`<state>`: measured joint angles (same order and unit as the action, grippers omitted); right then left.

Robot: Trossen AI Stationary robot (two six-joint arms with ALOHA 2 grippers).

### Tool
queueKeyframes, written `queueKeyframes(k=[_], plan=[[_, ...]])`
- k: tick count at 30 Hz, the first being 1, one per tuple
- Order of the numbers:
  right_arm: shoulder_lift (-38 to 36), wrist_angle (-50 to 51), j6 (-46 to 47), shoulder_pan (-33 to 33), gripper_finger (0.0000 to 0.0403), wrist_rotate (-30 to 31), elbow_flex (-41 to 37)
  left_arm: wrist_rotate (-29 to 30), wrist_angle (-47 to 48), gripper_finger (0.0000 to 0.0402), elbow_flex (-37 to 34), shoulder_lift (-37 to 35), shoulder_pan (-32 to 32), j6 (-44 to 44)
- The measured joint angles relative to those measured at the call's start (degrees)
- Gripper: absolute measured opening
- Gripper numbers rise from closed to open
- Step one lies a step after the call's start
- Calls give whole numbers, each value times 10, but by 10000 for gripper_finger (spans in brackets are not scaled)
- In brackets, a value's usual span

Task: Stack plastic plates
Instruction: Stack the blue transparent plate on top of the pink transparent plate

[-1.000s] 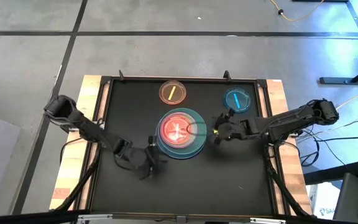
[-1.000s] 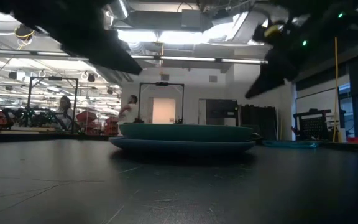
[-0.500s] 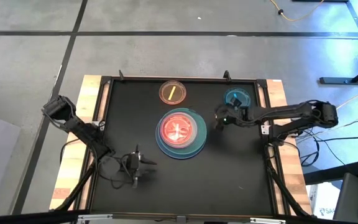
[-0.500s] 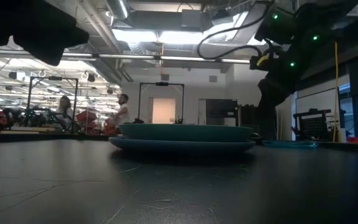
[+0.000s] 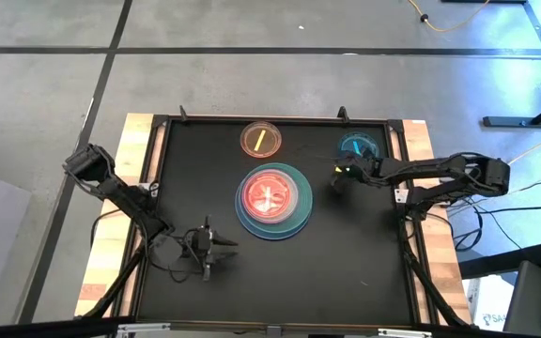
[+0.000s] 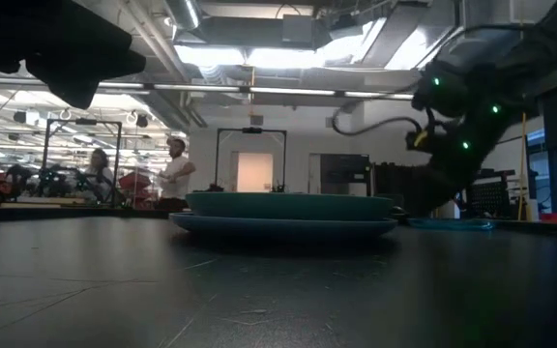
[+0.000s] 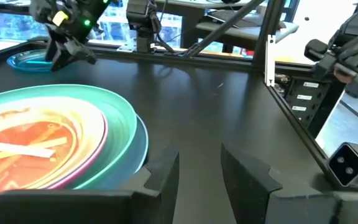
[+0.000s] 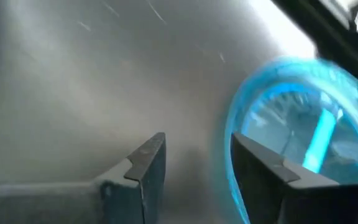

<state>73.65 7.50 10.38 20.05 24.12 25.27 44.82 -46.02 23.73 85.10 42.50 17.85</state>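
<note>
A stack of plates (image 5: 272,200) rests on the middle of the black table: light-blue and teal large ones below, pink and translucent small ones on top. An orange small plate (image 5: 260,139) lies flat by the far edge. A cyan small plate (image 5: 358,147) lies flat at the far right, partly under my right arm. My right gripper (image 5: 338,176) is open beside that plate's rim (image 8: 229,155), low over the table. My left gripper (image 5: 216,246) is open at the stack's near-left (image 7: 199,158), pointing past its rim.
A raised black frame (image 5: 402,188) borders the table, with wooden strips outside it. Bare tabletop lies near and right of the stack (image 7: 229,106). In the low view the stack (image 6: 283,213) stands mid-table, and people move in the room far behind.
My right gripper has left the stack's right rim and moved toward the far right, down beside the cyan plate. My left gripper drew back from the stack toward the near-left, then stayed still. Both arms have cleared the stack.
</note>
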Motion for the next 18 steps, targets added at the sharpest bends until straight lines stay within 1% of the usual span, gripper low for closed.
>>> queueKeyframes(k=[4, 7, 13, 15, 18], plan=[[0, -2, 25, 29, 170, 9, -17, -1, 0, 111, 0, 0, -7, 0], [0, -6, 27, 48, 170, 10, -24, -1, 0, 111, 0, 0, -12, 0], [13, -17, 13, 83, 168, -24, -28, -1, 2, 111, 0, 0, -15, 0], [23, -23, 14, 91, 158, -27, -27, -4, 2, 112, 0, 0, -14, 0], [43, -41, 9, 100, 124, -43, -26, -13, 2, 112, 0, 0, -12, 0]])
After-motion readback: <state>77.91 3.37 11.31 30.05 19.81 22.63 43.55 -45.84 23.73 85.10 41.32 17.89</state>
